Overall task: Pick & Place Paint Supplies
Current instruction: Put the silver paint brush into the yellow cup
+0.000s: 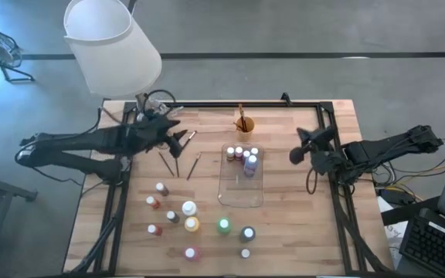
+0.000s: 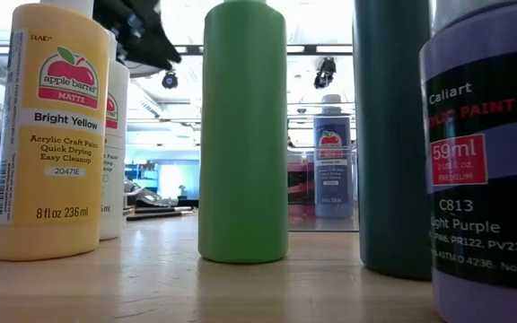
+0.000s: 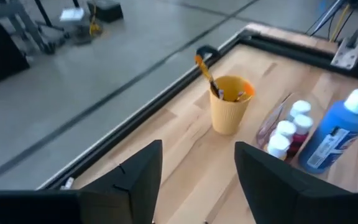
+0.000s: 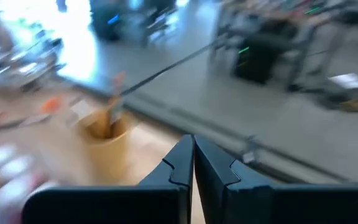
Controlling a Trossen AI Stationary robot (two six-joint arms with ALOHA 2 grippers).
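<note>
- Locate the left gripper (image 1: 180, 141) over the back-left part of the wooden table (image 1: 300, 224), beside the white lampshade (image 1: 110, 42). Its fingers (image 3: 135, 177) stand spread apart with nothing between them.
- Locate the right gripper (image 1: 294, 154) at the right side of the table, just right of the clear tray (image 1: 242, 197). Its fingers (image 4: 176, 165) are pressed together and empty.
- Note the orange cup (image 1: 244, 123) near the back edge, between the two grippers. Brushes (image 3: 207, 76) stand in it, handles up.
- Observe the clear tray in front of the cup. At its back end sit several paint bottles: small white-capped ones (image 1: 238, 152) and a purple bottle (image 1: 251, 164) beside a taller blue bottle (image 3: 337, 130).
- Find loose brushes lying flat on the wood below the left gripper: three in a row and another slanting just behind them.
- Count the remaining bottles standing on the front half of the table, well apart from the tray: a white bottle (image 1: 188, 208), a yellow bottle (image 1: 191, 225), a green bottle (image 1: 223, 225), a dark teal bottle (image 1: 247, 233), a pink bottle (image 1: 191, 252), and small bottles at the left (image 1: 155, 204).
- In the low view, you see the yellow bottle, the green bottle and the light purple bottle (image 2: 487, 161) upright in the foreground.
</note>
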